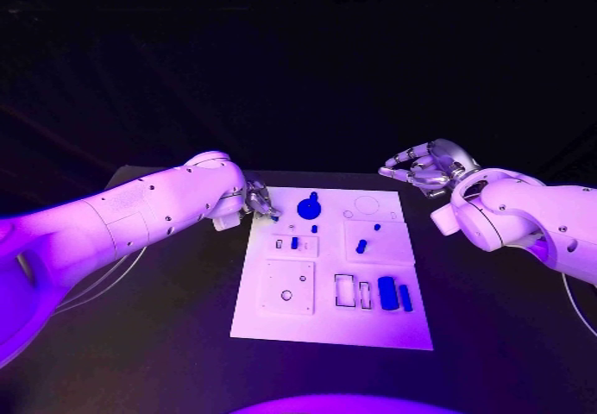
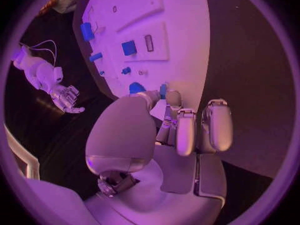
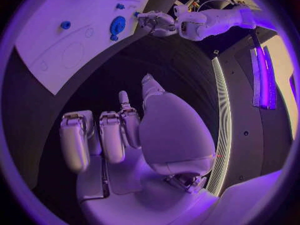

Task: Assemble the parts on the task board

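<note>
While most blue parts point(image 1: 387, 292) lie loose on the task board point(image 1: 334, 332), assembly seems barely begun. At the board's far left corner, the left robot hand point(image 1: 259, 200) pinches a small blue piece; beyond its far right corner, the right robot hand point(image 1: 427, 168) hovers, fingers curled in, holding nothing.

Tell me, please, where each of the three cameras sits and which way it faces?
Head view: from the robot's head, down on the white board; both arms show.
Left wrist view: behind the left hand, facing the board; a small blue piece sits at its fingertips.
Right wrist view: behind the right hand, held off the board.
All three share the board.
</note>
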`<action>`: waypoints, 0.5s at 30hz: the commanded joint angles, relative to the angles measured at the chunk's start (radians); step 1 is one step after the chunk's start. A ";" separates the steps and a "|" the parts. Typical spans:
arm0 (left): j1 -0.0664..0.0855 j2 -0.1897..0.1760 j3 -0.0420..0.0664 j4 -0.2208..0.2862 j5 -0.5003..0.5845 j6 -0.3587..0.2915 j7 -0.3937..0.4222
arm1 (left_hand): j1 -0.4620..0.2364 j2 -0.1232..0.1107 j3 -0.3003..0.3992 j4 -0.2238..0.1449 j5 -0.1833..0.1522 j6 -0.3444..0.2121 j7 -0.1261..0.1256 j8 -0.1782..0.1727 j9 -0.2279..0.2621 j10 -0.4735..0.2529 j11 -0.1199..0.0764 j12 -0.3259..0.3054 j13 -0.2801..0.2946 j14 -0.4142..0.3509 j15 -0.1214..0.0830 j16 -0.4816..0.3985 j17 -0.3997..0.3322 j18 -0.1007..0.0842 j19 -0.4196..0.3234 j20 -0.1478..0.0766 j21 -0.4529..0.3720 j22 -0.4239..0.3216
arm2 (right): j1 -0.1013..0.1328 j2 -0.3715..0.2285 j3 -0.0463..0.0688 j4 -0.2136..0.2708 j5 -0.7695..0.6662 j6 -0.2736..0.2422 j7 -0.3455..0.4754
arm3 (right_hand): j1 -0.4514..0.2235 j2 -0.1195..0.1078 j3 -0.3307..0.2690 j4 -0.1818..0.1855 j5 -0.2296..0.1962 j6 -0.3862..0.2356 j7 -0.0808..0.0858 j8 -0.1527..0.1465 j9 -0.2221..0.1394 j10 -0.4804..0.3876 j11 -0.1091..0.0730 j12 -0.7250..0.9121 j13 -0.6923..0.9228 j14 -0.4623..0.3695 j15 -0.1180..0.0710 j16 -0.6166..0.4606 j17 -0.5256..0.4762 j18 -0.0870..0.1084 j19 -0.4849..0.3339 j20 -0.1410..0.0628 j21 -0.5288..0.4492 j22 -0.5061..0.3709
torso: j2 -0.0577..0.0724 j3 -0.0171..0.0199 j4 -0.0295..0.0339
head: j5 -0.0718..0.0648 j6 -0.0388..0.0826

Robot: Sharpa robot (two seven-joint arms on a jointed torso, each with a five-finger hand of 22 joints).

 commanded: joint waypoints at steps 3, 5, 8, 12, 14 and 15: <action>0.001 -0.029 0.005 0.039 0.091 -0.038 0.008 | -0.005 -0.010 0.136 -0.095 -0.013 -0.009 -0.002 0.028 0.040 0.009 0.002 0.015 0.011 0.069 -0.010 0.003 0.174 -0.001 0.008 -0.002 0.005 0.018 | -0.001 0.000 0.000 -0.002 -0.004 0.025 0.004 | 0.002 0.006 0.003 -0.004 0.004 -0.005 -0.003 0.004 -0.001 -0.001 -0.003 -0.002 0.122 0.079 -0.008 -0.007 0.153 -0.001 0.078 -0.006 -0.006 0.230 | -0.002 0.0003 0.0018 | 0.001 0.001; 0.001 -0.044 0.007 0.058 0.107 -0.044 0.005 | -0.010 -0.014 0.148 -0.099 -0.015 -0.009 -0.002 0.032 0.041 0.011 0.001 0.018 0.013 0.070 -0.010 0.004 0.174 -0.002 0.009 -0.002 0.005 0.020 | -0.001 -0.001 0.000 -0.003 -0.005 0.026 0.004 | 0.002 0.006 0.003 -0.004 0.004 -0.005 -0.003 0.004 -0.001 -0.001 -0.003 -0.002 0.122 0.079 -0.008 -0.007 0.153 -0.001 0.078 -0.006 -0.006 0.230 | -0.002 0.0004 0.0024 | 0.001 0.001; 0.003 -0.069 0.011 0.093 0.129 -0.051 -0.002 | -0.017 -0.019 0.163 -0.105 -0.015 -0.010 -0.003 0.038 0.042 0.016 0.001 0.025 0.019 0.070 -0.010 0.004 0.175 -0.002 0.010 -0.002 0.006 0.021 | -0.001 -0.001 0.000 -0.005 -0.005 0.027 0.003 | 0.002 0.006 0.003 -0.004 0.004 -0.005 -0.003 0.004 -0.001 -0.001 -0.003 -0.002 0.122 0.079 -0.008 -0.007 0.153 -0.001 0.078 -0.006 -0.006 0.230 | -0.003 0.0005 0.0033 | 0.003 0.001; 0.004 -0.100 0.015 0.141 0.146 -0.059 -0.008 | -0.026 -0.027 0.178 -0.111 -0.015 -0.009 -0.004 0.044 0.043 0.026 0.000 0.038 0.033 0.070 -0.011 0.004 0.174 -0.002 0.010 -0.003 0.006 0.022 | -0.001 -0.002 0.000 -0.006 -0.005 0.028 0.003 | 0.002 0.006 0.003 -0.004 0.004 -0.005 -0.003 0.004 -0.001 -0.001 -0.003 -0.002 0.122 0.079 -0.008 -0.007 0.153 -0.001 0.078 -0.006 -0.006 0.230 | -0.004 0.0002 0.0029 | 0.006 0.002; 0.005 -0.120 0.017 0.173 0.154 -0.067 -0.012 | -0.035 -0.032 0.192 -0.116 -0.015 -0.008 -0.005 0.049 0.044 0.032 -0.001 0.046 0.040 0.070 -0.012 0.004 0.174 -0.002 0.010 -0.004 0.006 0.023 | -0.001 -0.002 -0.001 -0.006 -0.006 0.029 0.002 | 0.002 0.006 0.003 -0.004 0.004 -0.005 -0.003 0.004 -0.001 -0.001 -0.003 -0.002 0.122 0.079 -0.008 -0.007 0.153 -0.001 0.078 -0.006 -0.006 0.230 | -0.004 0.0002 0.0032 | 0.007 0.006; 0.005 -0.130 0.018 0.189 0.156 -0.071 -0.013 | -0.041 -0.035 0.201 -0.120 -0.015 -0.007 -0.006 0.053 0.044 0.035 -0.002 0.049 0.042 0.071 -0.013 0.005 0.176 -0.003 0.013 -0.004 0.007 0.026 | -0.001 -0.002 -0.001 -0.007 -0.006 0.030 0.002 | 0.002 0.005 0.003 -0.004 0.005 -0.005 -0.003 0.005 -0.001 -0.002 -0.003 -0.003 0.121 0.079 -0.008 -0.007 0.153 -0.001 0.078 -0.006 -0.007 0.229 | -0.004 0.0002 0.0033 | 0.008 0.007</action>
